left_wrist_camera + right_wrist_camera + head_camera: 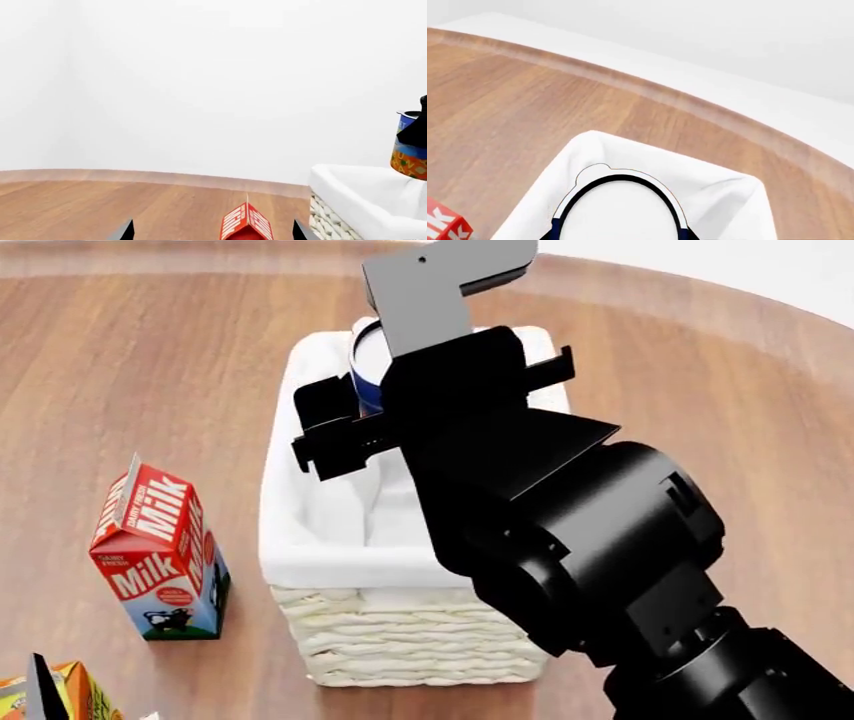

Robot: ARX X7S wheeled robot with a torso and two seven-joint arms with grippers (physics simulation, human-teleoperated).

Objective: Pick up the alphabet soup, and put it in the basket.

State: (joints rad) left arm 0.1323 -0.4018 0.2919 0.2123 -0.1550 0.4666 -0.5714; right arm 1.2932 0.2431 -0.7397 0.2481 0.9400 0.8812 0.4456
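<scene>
Alphabet soup (409, 159) is held up in the air over the basket (350, 550), its blue label and yellow-orange picture showing in the left wrist view above the white cloth rim. In the head view only a sliver of the can's blue wall and pale top shows behind the right arm, over the far half of the basket's opening. The right wrist view looks down at a slant on the silver-white top, cut off by the frame's bottom edge, with white lining on its left, right and far sides.

Edges and room: the basket stands on the wooden surface (160, 370), well inside its curved far edge, which runs from 10 to 2 o'clock. Bare wood lies open at 9, 12 and 3 o'clock of the basket.

Right hand (434, 415): it is pinched on the can from above, its black fingers (327, 445) on either side of it. The arm's bulk covers the basket's 3 o'clock rim and most of the can in the head view.

Left hand (212, 231): only two dark fingertips show at the frame edge, set wide apart, with nothing between them.

Surroundings: a red-and-white milk carton (158, 555) stands upright at 9 o'clock of the basket, apart from it. An orange carton (60, 695) shows partly at 7 o'clock, cut off by the frame.
</scene>
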